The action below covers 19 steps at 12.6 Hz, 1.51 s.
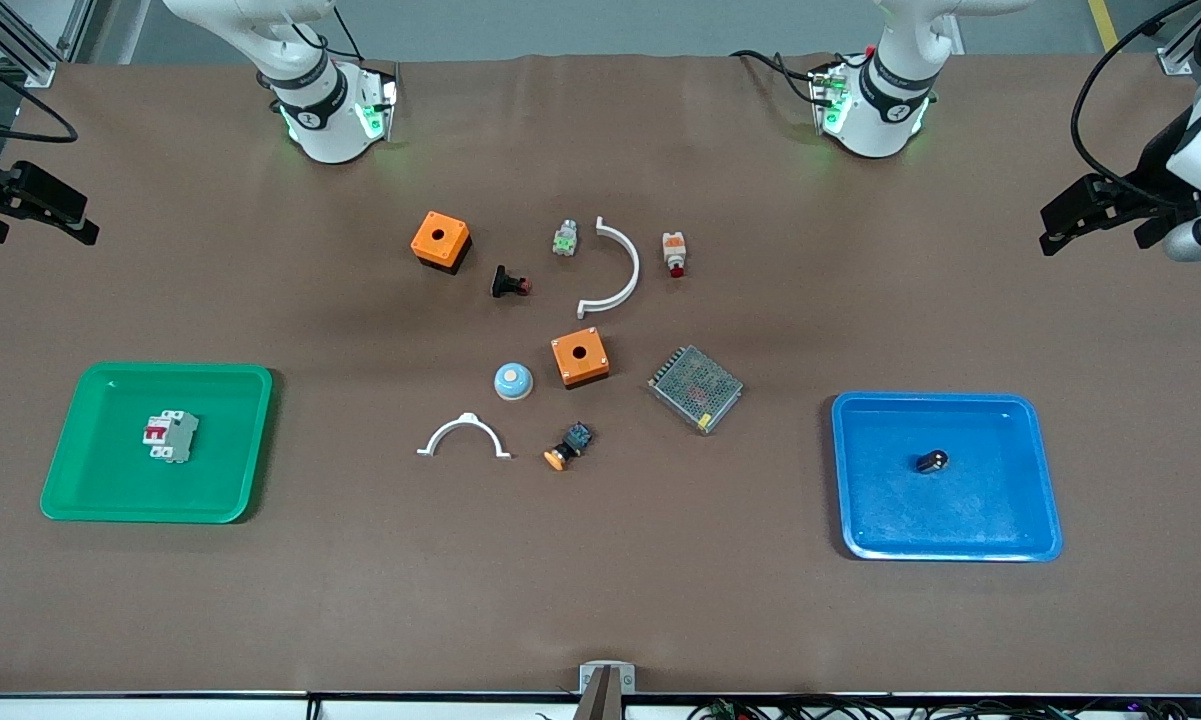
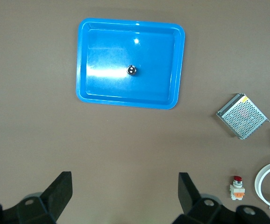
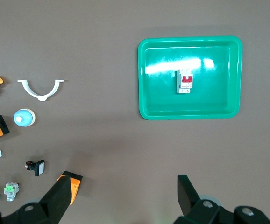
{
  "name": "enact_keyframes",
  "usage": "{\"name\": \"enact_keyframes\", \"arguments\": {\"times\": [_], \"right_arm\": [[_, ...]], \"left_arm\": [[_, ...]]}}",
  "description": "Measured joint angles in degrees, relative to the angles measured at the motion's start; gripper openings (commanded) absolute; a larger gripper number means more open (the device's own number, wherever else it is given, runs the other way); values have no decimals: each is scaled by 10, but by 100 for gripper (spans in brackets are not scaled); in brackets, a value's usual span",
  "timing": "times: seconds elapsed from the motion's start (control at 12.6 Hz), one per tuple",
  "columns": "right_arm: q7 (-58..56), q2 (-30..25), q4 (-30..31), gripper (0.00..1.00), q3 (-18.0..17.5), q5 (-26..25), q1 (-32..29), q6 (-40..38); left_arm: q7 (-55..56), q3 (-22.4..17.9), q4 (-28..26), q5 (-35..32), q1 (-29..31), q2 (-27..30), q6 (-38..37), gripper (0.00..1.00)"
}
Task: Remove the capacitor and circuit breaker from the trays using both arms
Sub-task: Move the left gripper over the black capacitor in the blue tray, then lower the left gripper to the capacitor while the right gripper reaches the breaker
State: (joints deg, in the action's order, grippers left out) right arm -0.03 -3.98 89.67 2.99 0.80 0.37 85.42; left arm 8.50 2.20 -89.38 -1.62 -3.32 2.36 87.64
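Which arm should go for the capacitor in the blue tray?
Left. The capacitor lies in the blue tray at the left arm's end of the table, and the open left pincer waits there. The right pincer, also open, waits near the green tray.

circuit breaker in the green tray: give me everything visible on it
The circuit breaker is a small white-grey rectangular block, plastic by its look, with a red switch on its upper face. It lies flat near the middle of the green tray, slightly askew to the tray's edges, touching only the tray floor. Nothing else shares the tray, and no pincer is near it.
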Motion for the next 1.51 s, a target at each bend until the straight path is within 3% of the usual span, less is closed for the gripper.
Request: {"name": "enact_keyframes", "arguments": {"times": [0.4, 0.71, 1.19, 1.51], "right_arm": [[0, 0, 1, 100, 1, 0, -3, 0], [0, 0, 2, 100, 1, 0, -5, 0], [5, 3, 3, 100, 2, -2, -23, -5], [4, 71, 0, 100, 5, -2, -98, 87]], "left_arm": [[0, 0, 1, 0, 0, -5, 0, 100], [0, -2, 7, 0, 12, -54, 10, 100], [3, -3, -80, 0, 24, -148, 195, 100], [4, -3, -89, 0, 54, -215, 290, 100]]}}
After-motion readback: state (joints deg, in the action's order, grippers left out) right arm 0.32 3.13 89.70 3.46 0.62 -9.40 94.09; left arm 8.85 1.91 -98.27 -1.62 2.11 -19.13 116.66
